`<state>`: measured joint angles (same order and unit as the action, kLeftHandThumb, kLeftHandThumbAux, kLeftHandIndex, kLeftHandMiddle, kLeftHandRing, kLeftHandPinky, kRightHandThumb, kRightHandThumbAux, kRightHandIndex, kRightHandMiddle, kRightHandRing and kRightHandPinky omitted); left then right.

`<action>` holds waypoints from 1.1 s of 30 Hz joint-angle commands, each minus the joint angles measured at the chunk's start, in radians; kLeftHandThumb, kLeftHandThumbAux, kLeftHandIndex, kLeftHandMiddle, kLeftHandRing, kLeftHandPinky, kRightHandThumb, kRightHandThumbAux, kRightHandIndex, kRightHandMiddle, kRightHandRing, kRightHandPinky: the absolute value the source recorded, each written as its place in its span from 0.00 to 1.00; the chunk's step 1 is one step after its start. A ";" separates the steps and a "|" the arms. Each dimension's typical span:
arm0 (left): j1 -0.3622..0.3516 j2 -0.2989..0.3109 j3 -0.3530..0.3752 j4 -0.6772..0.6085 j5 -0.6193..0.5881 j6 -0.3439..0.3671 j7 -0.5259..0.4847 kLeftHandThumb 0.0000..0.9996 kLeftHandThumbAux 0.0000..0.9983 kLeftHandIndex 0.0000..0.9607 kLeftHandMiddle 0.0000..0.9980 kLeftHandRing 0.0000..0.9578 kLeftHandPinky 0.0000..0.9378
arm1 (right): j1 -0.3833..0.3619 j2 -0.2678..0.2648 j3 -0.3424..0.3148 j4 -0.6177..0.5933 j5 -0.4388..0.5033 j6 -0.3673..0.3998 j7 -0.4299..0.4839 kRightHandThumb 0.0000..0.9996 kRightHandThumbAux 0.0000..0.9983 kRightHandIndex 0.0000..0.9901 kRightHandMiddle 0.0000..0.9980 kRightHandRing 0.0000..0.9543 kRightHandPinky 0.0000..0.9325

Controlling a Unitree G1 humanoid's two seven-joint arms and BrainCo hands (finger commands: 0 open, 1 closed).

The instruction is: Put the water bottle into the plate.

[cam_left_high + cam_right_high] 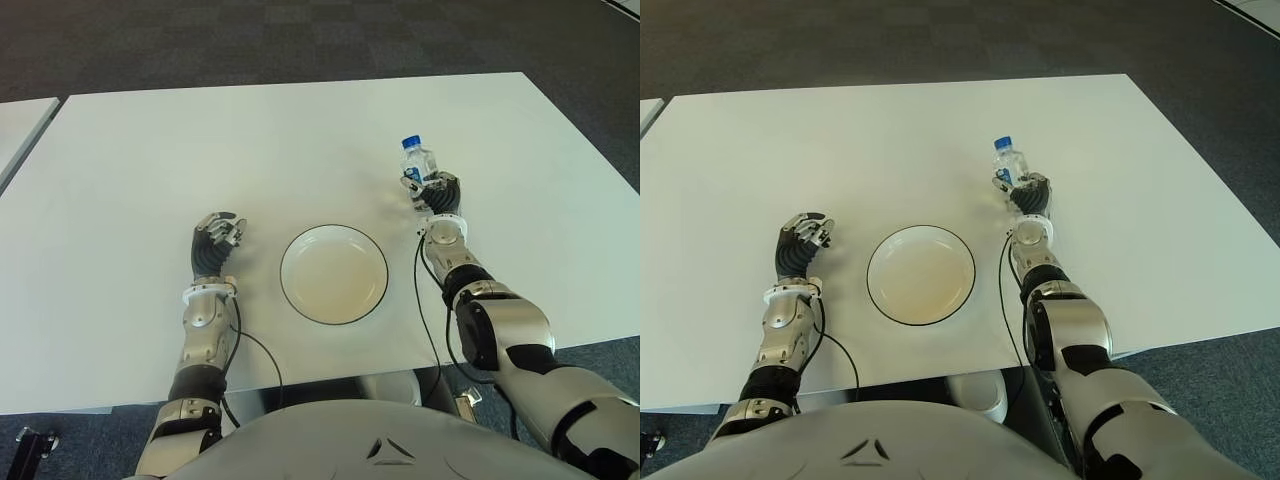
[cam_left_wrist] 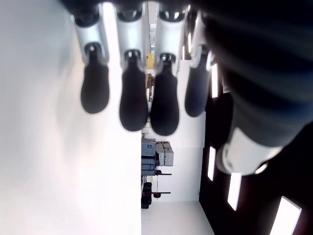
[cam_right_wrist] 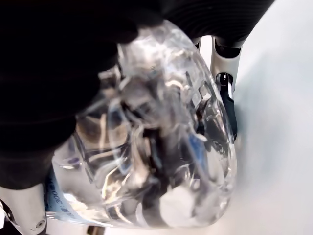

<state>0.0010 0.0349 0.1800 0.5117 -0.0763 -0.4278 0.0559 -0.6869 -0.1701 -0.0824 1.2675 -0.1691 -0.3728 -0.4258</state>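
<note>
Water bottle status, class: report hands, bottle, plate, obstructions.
Right hand shut on water bottle, upright, right of plate. Left hand idle left of plate, holding nothing. Plate bare; nothing between bottle and plate.

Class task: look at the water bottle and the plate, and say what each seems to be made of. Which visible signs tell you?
Water bottle, held in the right hand: likely clear, thin plastic; see-through glinting walls, blue cap. Plate: probably glazed ceramic, possibly melamine; smooth cream surface with a thin dark rim.
</note>
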 commanded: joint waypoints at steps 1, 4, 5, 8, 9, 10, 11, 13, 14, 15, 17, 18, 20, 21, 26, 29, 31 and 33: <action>0.023 -0.007 0.001 0.025 -0.001 0.040 0.004 0.71 0.71 0.45 0.67 0.68 0.67 | -0.006 -0.004 0.013 -0.032 -0.007 -0.113 0.005 0.70 0.73 0.44 0.83 0.89 0.95; 0.024 -0.006 -0.002 0.026 0.006 0.032 0.006 0.71 0.71 0.45 0.67 0.68 0.67 | -0.002 0.007 0.042 -0.090 -0.037 -0.184 -0.025 0.70 0.73 0.44 0.84 0.91 0.95; 0.025 -0.005 -0.004 0.027 0.011 0.029 0.008 0.71 0.71 0.45 0.67 0.68 0.68 | 0.002 0.015 0.057 -0.122 -0.054 -0.217 -0.043 0.70 0.73 0.44 0.86 0.91 0.95; 0.024 -0.004 -0.006 0.029 0.017 0.025 0.010 0.71 0.71 0.45 0.68 0.69 0.69 | 0.017 0.027 0.086 -0.180 -0.086 -0.260 -0.078 0.70 0.73 0.44 0.87 0.93 0.96; 0.024 -0.004 -0.006 0.029 0.017 0.024 0.010 0.71 0.71 0.45 0.68 0.69 0.69 | 0.024 0.030 0.096 -0.200 -0.097 -0.270 -0.091 0.70 0.74 0.44 0.87 0.93 0.96; 0.025 -0.006 -0.005 0.028 0.012 0.025 0.006 0.71 0.71 0.45 0.68 0.69 0.69 | 0.040 0.032 0.114 -0.245 -0.123 -0.287 -0.109 0.70 0.74 0.44 0.88 0.93 0.96; 0.025 -0.007 -0.003 0.027 0.009 0.027 0.003 0.71 0.71 0.45 0.68 0.69 0.68 | 0.052 0.034 0.127 -0.277 -0.141 -0.298 -0.121 0.70 0.74 0.44 0.88 0.93 0.96; 0.025 -0.011 0.000 0.023 -0.004 0.032 -0.004 0.71 0.71 0.45 0.68 0.69 0.68 | 0.079 0.027 0.151 -0.339 -0.172 -0.318 -0.127 0.70 0.74 0.44 0.89 0.94 0.96; 0.025 -0.013 0.001 0.022 -0.008 0.034 -0.006 0.71 0.71 0.45 0.68 0.69 0.68 | 0.089 0.025 0.157 -0.359 -0.180 -0.322 -0.125 0.70 0.74 0.44 0.89 0.94 0.96; 0.025 -0.013 0.001 0.021 -0.008 0.036 -0.004 0.71 0.71 0.45 0.68 0.68 0.68 | 0.107 0.020 0.167 -0.388 -0.184 -0.329 -0.106 0.70 0.74 0.44 0.89 0.94 0.96; 0.024 -0.013 0.000 0.020 -0.007 0.037 0.000 0.71 0.71 0.45 0.68 0.68 0.68 | 0.142 0.016 0.181 -0.445 -0.186 -0.332 -0.071 0.70 0.74 0.44 0.89 0.94 0.95; 0.024 -0.013 0.000 0.021 -0.006 0.036 0.001 0.71 0.71 0.45 0.68 0.68 0.68 | 0.158 0.016 0.186 -0.473 -0.186 -0.329 -0.056 0.70 0.74 0.44 0.89 0.94 0.95; 0.024 -0.013 0.000 0.021 -0.007 0.034 0.001 0.71 0.71 0.45 0.68 0.68 0.68 | 0.183 0.018 0.192 -0.521 -0.184 -0.321 -0.032 0.70 0.74 0.44 0.89 0.94 0.95; 0.024 -0.013 0.000 0.022 -0.006 0.033 0.001 0.71 0.71 0.45 0.68 0.68 0.68 | 0.193 0.018 0.196 -0.541 -0.185 -0.319 -0.022 0.70 0.74 0.44 0.89 0.94 0.95; 0.024 -0.010 -0.002 0.024 0.003 0.030 0.006 0.71 0.71 0.45 0.68 0.69 0.68 | 0.225 0.016 0.221 -0.601 -0.203 -0.317 0.030 0.69 0.74 0.44 0.89 0.93 0.93; 0.025 -0.010 -0.003 0.023 0.007 0.030 0.009 0.71 0.71 0.45 0.68 0.69 0.68 | 0.242 0.015 0.238 -0.631 -0.219 -0.319 0.055 0.69 0.73 0.44 0.88 0.93 0.93; 0.026 -0.010 -0.004 0.022 0.007 0.027 0.008 0.71 0.71 0.45 0.68 0.69 0.68 | 0.257 0.015 0.253 -0.662 -0.227 -0.326 0.079 0.69 0.73 0.44 0.88 0.92 0.93; 0.027 -0.009 -0.005 0.021 0.010 0.025 0.008 0.71 0.71 0.45 0.68 0.69 0.68 | 0.273 0.012 0.271 -0.697 -0.234 -0.343 0.109 0.69 0.73 0.44 0.88 0.92 0.93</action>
<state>0.0048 0.0290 0.1784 0.5106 -0.0763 -0.4333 0.0578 -0.4246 -0.1582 0.1631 0.6304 -0.3933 -0.6937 -0.3539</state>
